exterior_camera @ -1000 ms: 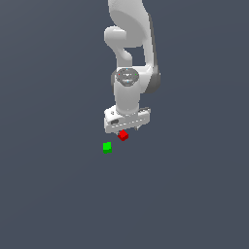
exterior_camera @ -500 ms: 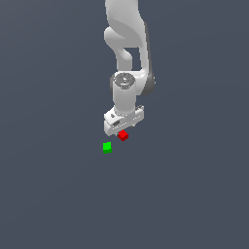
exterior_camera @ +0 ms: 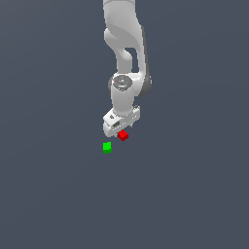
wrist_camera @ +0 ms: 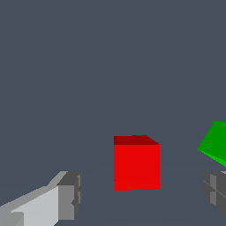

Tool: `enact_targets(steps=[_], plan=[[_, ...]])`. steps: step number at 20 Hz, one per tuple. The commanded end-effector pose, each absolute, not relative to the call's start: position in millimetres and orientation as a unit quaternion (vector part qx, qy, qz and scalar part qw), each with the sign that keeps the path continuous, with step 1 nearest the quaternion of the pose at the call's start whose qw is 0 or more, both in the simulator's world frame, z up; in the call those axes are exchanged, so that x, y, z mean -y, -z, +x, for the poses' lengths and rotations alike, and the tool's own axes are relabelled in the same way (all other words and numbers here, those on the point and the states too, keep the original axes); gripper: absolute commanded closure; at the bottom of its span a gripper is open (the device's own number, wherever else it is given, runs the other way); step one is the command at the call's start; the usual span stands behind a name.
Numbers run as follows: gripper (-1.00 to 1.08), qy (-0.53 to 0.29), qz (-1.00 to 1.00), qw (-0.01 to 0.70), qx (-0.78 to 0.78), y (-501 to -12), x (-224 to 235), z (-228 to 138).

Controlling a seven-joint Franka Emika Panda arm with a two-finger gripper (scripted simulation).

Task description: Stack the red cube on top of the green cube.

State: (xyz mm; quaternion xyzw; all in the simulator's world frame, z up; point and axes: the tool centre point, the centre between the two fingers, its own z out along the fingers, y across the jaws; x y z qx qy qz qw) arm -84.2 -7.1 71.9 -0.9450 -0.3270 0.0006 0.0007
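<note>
The red cube [exterior_camera: 123, 135] rests on the dark grey floor, right under my white gripper [exterior_camera: 119, 130]. In the wrist view the red cube [wrist_camera: 136, 163] sits in the wide gap between the two grey fingertips [wrist_camera: 69, 196], untouched by either. My gripper [wrist_camera: 142, 197] is open and holds nothing. The green cube [exterior_camera: 107, 147] lies a short way off, toward the exterior view's left and nearer the camera. In the wrist view the green cube [wrist_camera: 215, 143] is cut off by the picture's edge, close to the other fingertip.
A flat dark grey floor [exterior_camera: 185, 194] surrounds the cubes. The white arm [exterior_camera: 124, 53] rises above the gripper.
The hand has turned about its vertical axis over the red cube while staying nearly in place. Both cubes stayed still.
</note>
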Motion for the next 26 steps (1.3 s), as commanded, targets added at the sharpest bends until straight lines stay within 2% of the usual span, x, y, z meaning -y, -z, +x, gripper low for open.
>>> enact_targets(steps=[1, 8, 23, 24, 26], plan=[[-0.92, 0.000, -0.943, 0.000, 0.333, -70.4, 8.1, -84.8], [-0.92, 0.000, -0.943, 0.000, 0.332, -65.7, 8.2, -84.9], [-0.92, 0.000, -0.943, 0.000, 0.334, -19.8, 8.8, -85.1], [1.08, 0.000, -0.943, 0.000, 0.334, -19.8, 8.8, -85.1], [1.08, 0.000, -0.943, 0.000, 0.334, -19.8, 8.8, -85.1]])
